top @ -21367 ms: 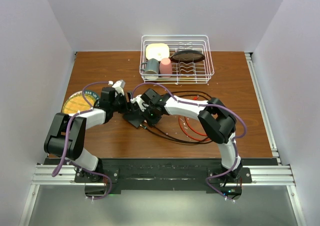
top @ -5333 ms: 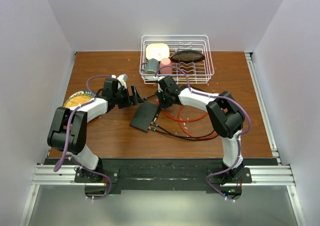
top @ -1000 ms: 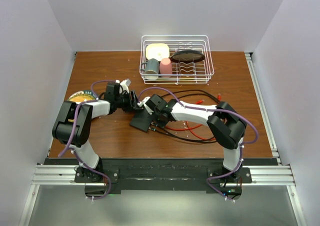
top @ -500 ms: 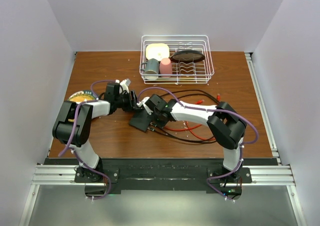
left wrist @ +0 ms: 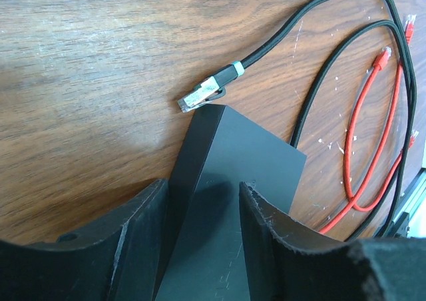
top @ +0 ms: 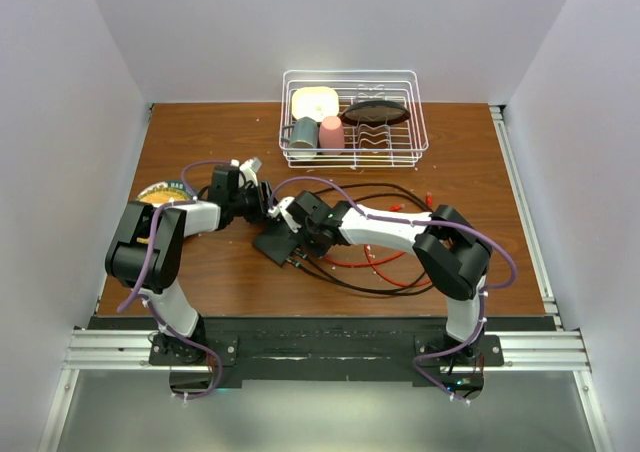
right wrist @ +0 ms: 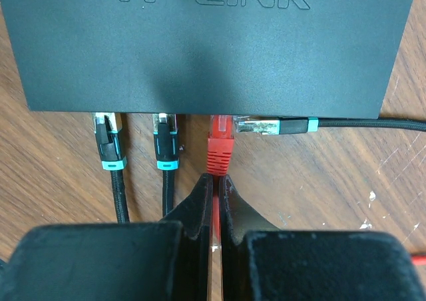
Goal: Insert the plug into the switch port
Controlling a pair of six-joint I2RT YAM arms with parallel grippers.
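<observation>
The black switch (top: pixel 272 242) lies on the wooden table, its TP-LINK lid facing up in the right wrist view (right wrist: pixel 200 48). My right gripper (top: pixel 298 234) (right wrist: pixel 214 181) is shut on the red cable just behind the red plug (right wrist: pixel 219 144). The plug's tip is at the third socket on the switch's edge. Two black plugs (right wrist: pixel 110 144) sit in the sockets to its left. My left gripper (top: pixel 262 212) (left wrist: pixel 203 184) is open around the switch's (left wrist: pixel 246 161) far end. One finger is beside its side face and the other is over its lid.
A loose black plug with a silver tip (right wrist: pixel 266 125) (left wrist: pixel 200 96) lies sideways against the switch. Black cables (top: pixel 380 187) and a red cable (top: pixel 390 262) loop on the table to the right. A wire dish rack (top: pixel 353 117) stands at the back. A round yellow object (top: pixel 160 194) lies at the left.
The right gripper has pushed the red plug left toward the switch. The switch and the red cable have shifted a little that way. The left gripper has stayed around the switch.
</observation>
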